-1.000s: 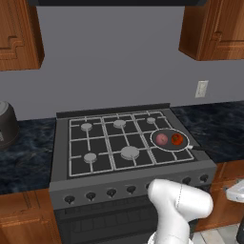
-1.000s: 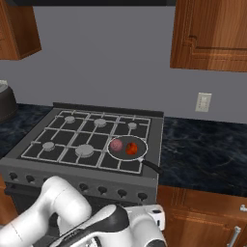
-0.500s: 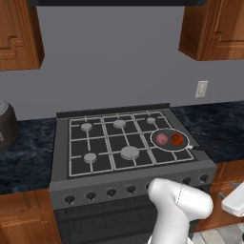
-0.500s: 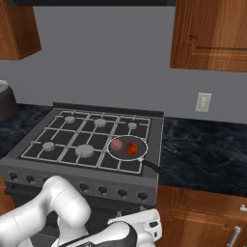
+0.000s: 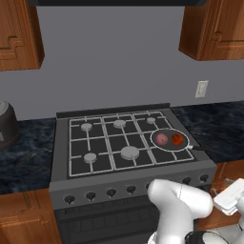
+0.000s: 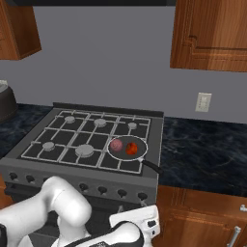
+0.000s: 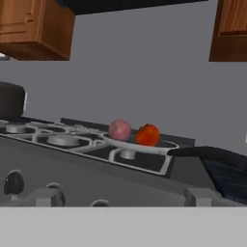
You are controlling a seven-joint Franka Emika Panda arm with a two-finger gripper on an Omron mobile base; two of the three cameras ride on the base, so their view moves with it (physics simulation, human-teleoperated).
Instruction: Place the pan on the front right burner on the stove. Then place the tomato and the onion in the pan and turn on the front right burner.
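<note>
Legible text, labels, brands, numbers, signs: none. The stove (image 5: 128,157) front and its knobs (image 6: 122,193) carry no readable marking; the wall outlet (image 6: 203,102) plate and the cabinet doors (image 6: 212,34) are blank.

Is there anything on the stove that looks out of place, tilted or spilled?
Nothing stands out. The small dark frying pan sits level on the front right burner of the dark grey stove, with the pinkish onion and the bright red tomato side by side inside it. Nothing has spilled.
</note>
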